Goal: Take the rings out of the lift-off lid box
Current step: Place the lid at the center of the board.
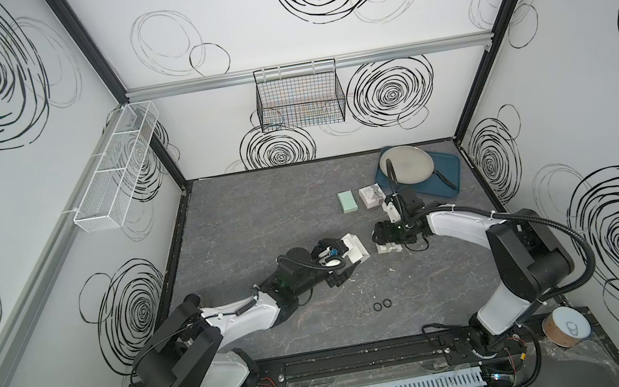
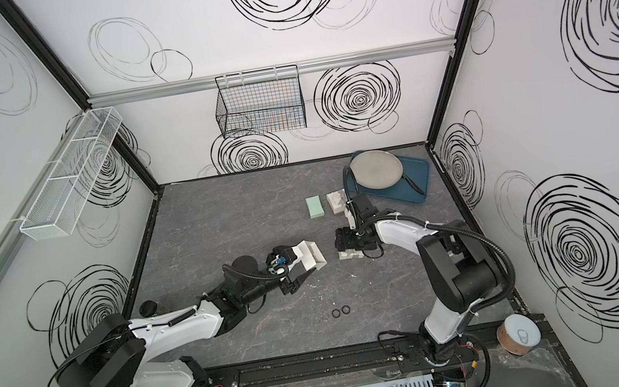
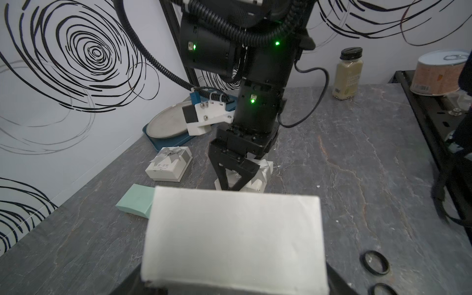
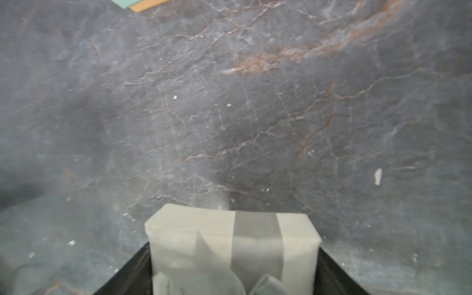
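My left gripper (image 1: 345, 259) (image 3: 235, 286) is shut on the plain white base of the lift-off lid box (image 1: 355, 252) (image 3: 233, 240), which it holds tilted near the table's middle. My right gripper (image 1: 385, 242) (image 4: 233, 275) points down, shut on the box's white lid (image 1: 389, 250) (image 4: 229, 245) with its grey ribbon, low over the table just right of the base. Two black rings (image 1: 382, 304) (image 3: 375, 261) lie on the table in front of the base. Fainter pale rings (image 1: 366, 310) lie just left of them. The inside of the base is hidden.
Behind the grippers stand a mint green box (image 1: 349, 201) and a white gift box with a bow (image 1: 371, 196). A blue tray (image 1: 446, 177) with a grey plate (image 1: 406, 164) fills the back right corner. A spice jar (image 3: 347, 74) and a can (image 1: 568, 326) stand at the right.
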Tool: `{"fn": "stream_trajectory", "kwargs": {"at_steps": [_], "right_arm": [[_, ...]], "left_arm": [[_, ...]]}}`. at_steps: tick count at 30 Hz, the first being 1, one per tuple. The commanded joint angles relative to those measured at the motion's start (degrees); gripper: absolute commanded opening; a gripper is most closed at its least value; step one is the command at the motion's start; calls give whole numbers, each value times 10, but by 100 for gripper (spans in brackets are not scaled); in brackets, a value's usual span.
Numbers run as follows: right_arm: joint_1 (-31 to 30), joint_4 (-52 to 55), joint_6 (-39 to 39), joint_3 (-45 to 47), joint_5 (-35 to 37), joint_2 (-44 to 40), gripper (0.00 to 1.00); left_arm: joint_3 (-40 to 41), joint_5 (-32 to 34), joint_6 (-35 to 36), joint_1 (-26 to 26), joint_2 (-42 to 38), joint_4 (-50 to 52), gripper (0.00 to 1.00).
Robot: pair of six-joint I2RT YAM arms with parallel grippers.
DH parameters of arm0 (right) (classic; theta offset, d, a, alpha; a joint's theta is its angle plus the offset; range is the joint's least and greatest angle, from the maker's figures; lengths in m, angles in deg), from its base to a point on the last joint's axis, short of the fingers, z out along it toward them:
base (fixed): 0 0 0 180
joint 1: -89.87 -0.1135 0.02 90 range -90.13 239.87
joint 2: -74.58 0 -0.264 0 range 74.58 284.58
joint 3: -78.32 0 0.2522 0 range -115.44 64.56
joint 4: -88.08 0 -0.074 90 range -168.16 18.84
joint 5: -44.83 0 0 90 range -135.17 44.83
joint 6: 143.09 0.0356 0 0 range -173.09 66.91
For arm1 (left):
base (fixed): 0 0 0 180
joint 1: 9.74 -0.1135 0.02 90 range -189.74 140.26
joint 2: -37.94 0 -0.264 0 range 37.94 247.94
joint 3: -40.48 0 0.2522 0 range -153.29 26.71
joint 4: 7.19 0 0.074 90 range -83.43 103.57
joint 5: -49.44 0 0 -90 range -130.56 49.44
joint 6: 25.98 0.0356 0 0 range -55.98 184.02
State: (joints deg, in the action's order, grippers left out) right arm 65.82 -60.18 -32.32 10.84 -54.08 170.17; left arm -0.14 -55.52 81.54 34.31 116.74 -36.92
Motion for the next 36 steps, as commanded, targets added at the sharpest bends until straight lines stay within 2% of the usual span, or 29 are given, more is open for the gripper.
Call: {"fn": "stream_trajectory", "kwargs": {"at_steps": [1,7,10,13,14,17,23,28,30,36], "right_arm": [[-17,23,11,-23,109,20,82],[-28,20,22,-36,135,46,83],[-29,28,17,-39,135,35,89],[-24,46,1,-46,135,10,100],[-22,53,-10,-49,124,-3,100],[-1,76,-48,-54,55,-58,100],[90,64,-114,-20,-244,-210,100],[93,-45,-71,31,-407,-293,99],[82,-60,-55,33,-422,-297,95],[8,-34,-78,10,-416,-269,70]], "left_arm": [[5,2,-4,-6,-11,-32,76],[6,1,-7,-6,-12,-38,75],[8,2,-7,-6,-13,-40,76],[11,3,-7,-6,-14,-44,76],[12,3,-8,-7,-14,-45,76],[10,0,-9,-7,-12,-46,76],[7,-1,-12,-6,-4,-56,76],[-1,-2,-15,-3,7,-62,76],[-4,-4,-16,-2,12,-61,76],[-12,-4,-18,1,18,-58,76]]}}
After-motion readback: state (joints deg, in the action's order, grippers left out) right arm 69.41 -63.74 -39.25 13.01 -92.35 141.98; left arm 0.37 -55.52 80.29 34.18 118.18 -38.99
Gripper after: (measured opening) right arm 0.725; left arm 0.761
